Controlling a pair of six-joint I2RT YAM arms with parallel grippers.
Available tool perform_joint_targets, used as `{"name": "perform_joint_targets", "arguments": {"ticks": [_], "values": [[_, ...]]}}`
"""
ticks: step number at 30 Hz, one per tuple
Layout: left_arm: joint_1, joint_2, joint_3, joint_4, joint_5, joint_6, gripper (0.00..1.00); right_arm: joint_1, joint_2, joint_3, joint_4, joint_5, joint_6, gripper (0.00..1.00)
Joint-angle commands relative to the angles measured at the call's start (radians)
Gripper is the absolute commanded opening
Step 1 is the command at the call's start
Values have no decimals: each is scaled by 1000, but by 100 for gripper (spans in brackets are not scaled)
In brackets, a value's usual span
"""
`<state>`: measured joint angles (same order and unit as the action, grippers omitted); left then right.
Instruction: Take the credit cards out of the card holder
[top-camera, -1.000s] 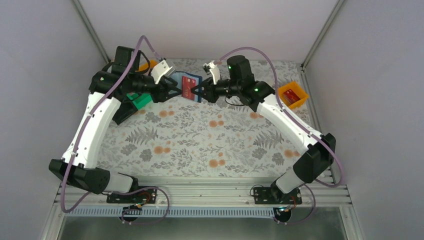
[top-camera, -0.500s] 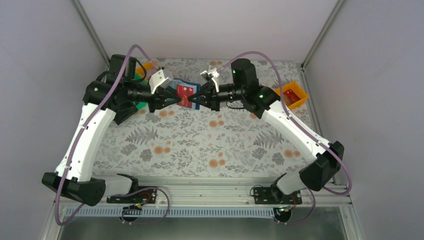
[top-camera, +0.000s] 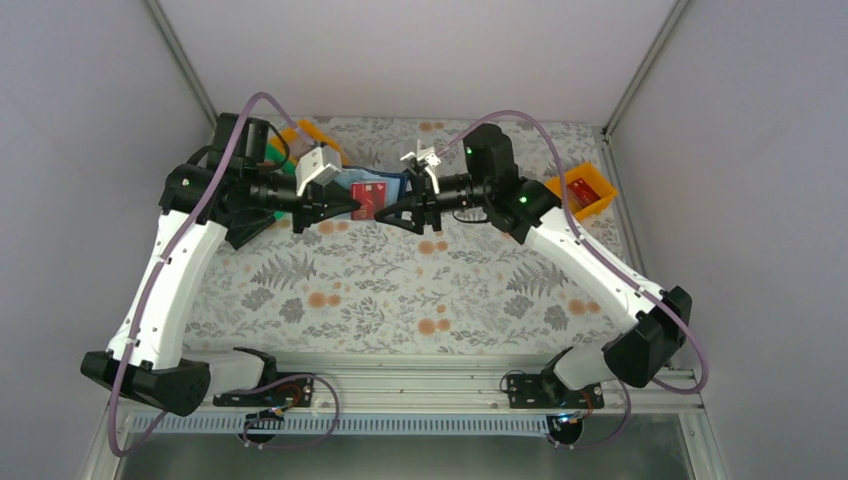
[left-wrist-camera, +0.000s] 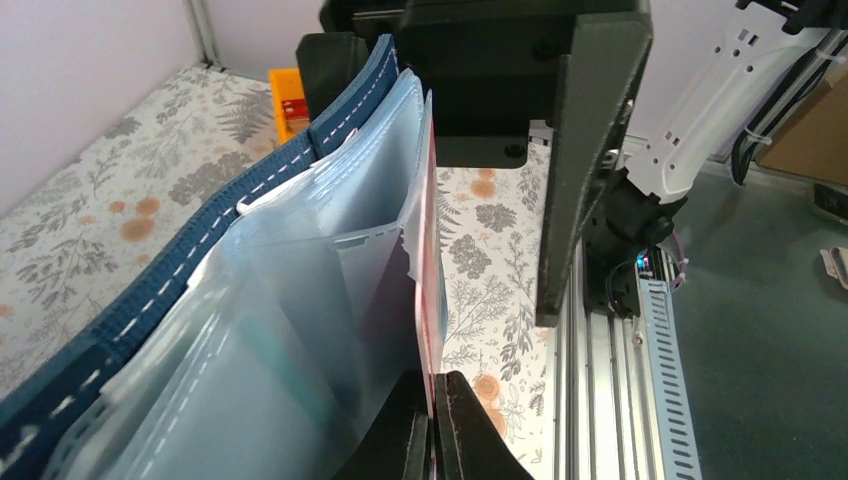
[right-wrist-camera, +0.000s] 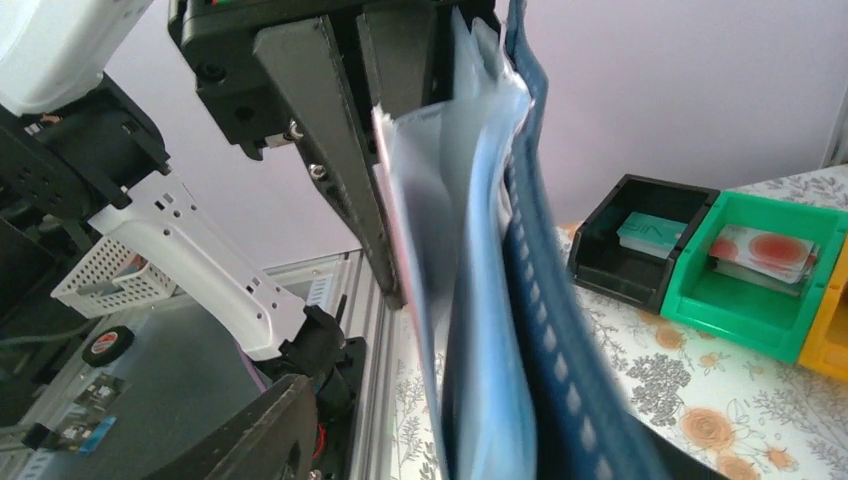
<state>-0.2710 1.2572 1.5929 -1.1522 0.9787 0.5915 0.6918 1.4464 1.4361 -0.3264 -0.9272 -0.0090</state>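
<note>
The card holder (top-camera: 392, 185), navy with pale blue pockets, hangs in the air above the back of the table between both grippers. A red credit card (top-camera: 371, 199) sticks out of its pocket. My left gripper (top-camera: 351, 207) is shut on that card's edge; the left wrist view shows the jaws (left-wrist-camera: 433, 425) pinching the thin card (left-wrist-camera: 428, 250) beside the holder (left-wrist-camera: 150, 310). My right gripper (top-camera: 408, 213) is open. In its wrist view the blurred holder (right-wrist-camera: 540, 290) stands between the wide-apart fingers (right-wrist-camera: 255, 435), touching neither.
A black bin (right-wrist-camera: 640, 240) holds a teal card and a green bin (right-wrist-camera: 760, 265) holds a red-blotched card, both at the back left. One orange bin (top-camera: 585, 190) sits at the right edge, another orange bin (top-camera: 305, 131) at the back left. The aluminium rail (left-wrist-camera: 600, 380) runs along the near edge.
My left gripper has closed on the red card. My right gripper has let go of the holder and opened. Both grippers shifted slightly toward the near side.
</note>
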Motion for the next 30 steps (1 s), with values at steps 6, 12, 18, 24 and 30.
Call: {"name": "perform_joint_targets", "arguments": {"ticks": [6,12,18,24,30], "values": [[15,-26,20,-18,20,40,2,2,-102,-92,98,48,8,55],[15,-32,16,-29,24,55,2,2,-74,-80,102,20,24,9],[15,-41,6,-47,-1,76,2,0,-76,-76,99,13,14,9],[18,-43,10,-50,-1,74,2,-1,-72,-73,80,9,9,30],[16,-41,14,-51,13,74,2,-2,-48,-58,83,-29,13,5]]}}
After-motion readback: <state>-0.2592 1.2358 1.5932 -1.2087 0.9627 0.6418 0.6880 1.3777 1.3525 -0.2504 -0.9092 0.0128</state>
